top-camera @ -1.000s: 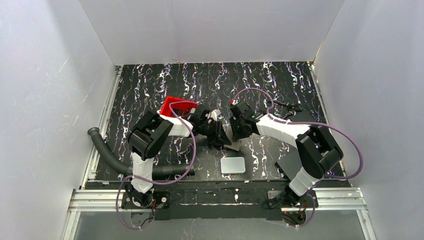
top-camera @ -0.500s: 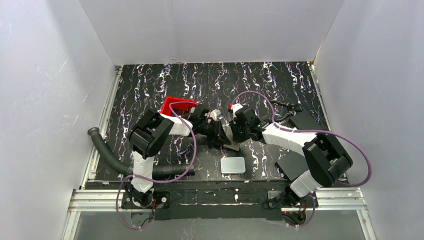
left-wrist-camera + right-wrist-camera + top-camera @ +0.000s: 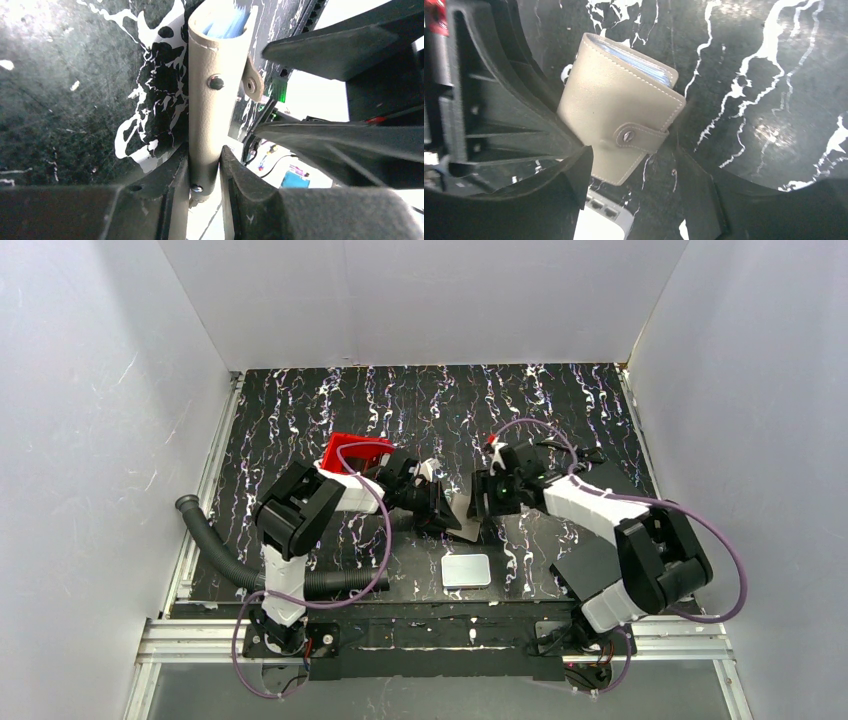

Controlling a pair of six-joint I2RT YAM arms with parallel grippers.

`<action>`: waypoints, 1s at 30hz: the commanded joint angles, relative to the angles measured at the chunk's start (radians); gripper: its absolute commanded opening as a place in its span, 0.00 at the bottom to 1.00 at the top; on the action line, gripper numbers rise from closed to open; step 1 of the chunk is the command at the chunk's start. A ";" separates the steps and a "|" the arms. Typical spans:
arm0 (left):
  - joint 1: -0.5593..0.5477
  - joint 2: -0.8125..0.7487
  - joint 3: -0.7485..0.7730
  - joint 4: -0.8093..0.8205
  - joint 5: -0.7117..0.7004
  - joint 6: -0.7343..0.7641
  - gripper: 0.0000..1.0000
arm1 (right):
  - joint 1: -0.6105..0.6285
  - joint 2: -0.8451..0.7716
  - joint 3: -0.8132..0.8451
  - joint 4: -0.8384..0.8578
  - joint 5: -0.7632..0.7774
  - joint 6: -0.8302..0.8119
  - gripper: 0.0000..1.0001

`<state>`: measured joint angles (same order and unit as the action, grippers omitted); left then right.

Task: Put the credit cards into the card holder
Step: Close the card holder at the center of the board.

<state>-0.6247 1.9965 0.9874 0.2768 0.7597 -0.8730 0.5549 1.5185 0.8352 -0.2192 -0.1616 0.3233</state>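
Moved since the earlier frames: right arm (image 3: 585,508) drawn back towards its own side of the worktop (image 3: 400,400), elbow swung outward; right end effector (image 3: 631,167) gone from a narrow setting to a wide one

Item 1, card holder (image 3: 616,110): grey-beige stitched pouch, snap strap (image 3: 639,136) unfastened, its tab standing free. Location: middle of the worktop, between the two end effectors, held on edge. Whether it touches the worktop cannot be told

Item 2, credit cards (image 3: 644,62): pale blue edges seated inside the open mouth of the card holder, only a thin strip showing. Count cannot be told

Item 3, left end effector (image 3: 205,160): narrow, clamped on the card holder at the end opposite the mouth, one finger on each face

Item 4, right end effector: wide, fingers standing either side of the card holder's strap corner; dark gap visible beside the strap-side finger; contact at the other finger cannot be told

Item 5, red tray (image 3: 350,450): behind the left arm (image 3: 345,490), partly hidden by it

Item 6, white slab (image 3: 466,570): rounded corners, flat on the worktop, nearer the arm bases than the card holder, apart from it

Item 7, black sheet (image 3: 585,565): flat, partly under the right arm

Item 8, corrugated hose (image 3: 215,545): black, lying along the near left part of the worktop
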 commanded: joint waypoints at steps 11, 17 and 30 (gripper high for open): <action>-0.047 -0.067 -0.041 -0.067 -0.247 0.024 0.00 | -0.018 -0.103 0.058 -0.047 0.011 0.211 0.47; -0.054 -0.063 -0.033 -0.068 -0.246 0.023 0.00 | 0.037 -0.027 0.137 -0.177 0.154 0.175 0.37; -0.057 -0.064 -0.029 -0.077 -0.257 0.027 0.00 | 0.092 0.044 0.151 -0.147 0.265 0.152 0.32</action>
<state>-0.6716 1.9400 0.9691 0.2649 0.6338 -0.8753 0.6353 1.5509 0.9466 -0.3721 0.0422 0.4889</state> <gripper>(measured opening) 0.217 0.342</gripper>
